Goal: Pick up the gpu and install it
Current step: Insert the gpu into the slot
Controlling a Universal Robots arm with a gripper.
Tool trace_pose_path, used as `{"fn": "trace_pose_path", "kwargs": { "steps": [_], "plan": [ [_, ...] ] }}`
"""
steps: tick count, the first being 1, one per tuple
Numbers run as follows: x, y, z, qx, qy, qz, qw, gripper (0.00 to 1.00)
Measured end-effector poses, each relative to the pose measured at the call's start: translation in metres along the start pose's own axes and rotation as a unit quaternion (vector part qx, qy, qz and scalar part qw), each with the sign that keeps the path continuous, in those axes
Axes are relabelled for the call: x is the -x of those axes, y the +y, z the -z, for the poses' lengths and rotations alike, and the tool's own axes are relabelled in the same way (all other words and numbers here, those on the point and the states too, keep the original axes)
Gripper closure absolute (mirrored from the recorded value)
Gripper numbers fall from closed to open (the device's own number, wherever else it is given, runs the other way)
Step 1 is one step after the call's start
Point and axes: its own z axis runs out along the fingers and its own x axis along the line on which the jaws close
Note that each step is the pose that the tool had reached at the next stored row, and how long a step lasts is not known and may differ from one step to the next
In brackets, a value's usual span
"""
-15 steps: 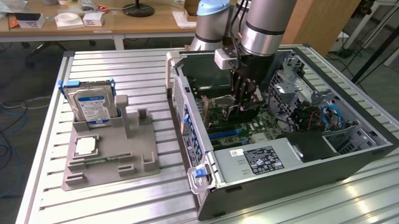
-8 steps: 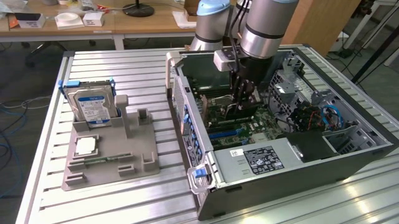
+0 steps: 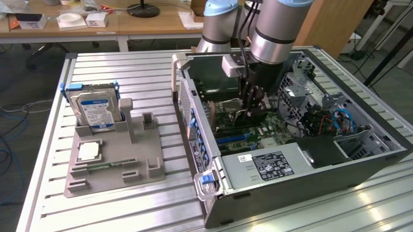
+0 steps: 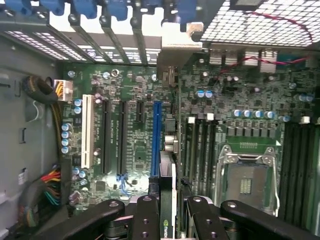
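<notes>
Exterior view: right of centre in the frame, the gripper sits deep in the open computer case, over the motherboard; the hard drive stands at the exterior view's left.

Wrist view: the fingers clamp the gpu edge-on, just beside the blue slot; seating it well, I judge, wants the card's edge parallel over that slot, held square, pressed evenly.
</notes>
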Motion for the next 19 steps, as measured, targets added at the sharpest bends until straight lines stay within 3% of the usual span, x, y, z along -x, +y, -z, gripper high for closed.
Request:
{"fn": "trace_pose_path", "kwargs": {
  "steps": [7,19],
  "plan": [
    [-0.0037,0.0025,-0.0089,-0.0008,0.0004,-0.021,0.9998,0.74],
    [-0.0090,0.0038,-0.0097,-0.0008,0.0018,-0.024,0.9997,0.74]
  ]
}}
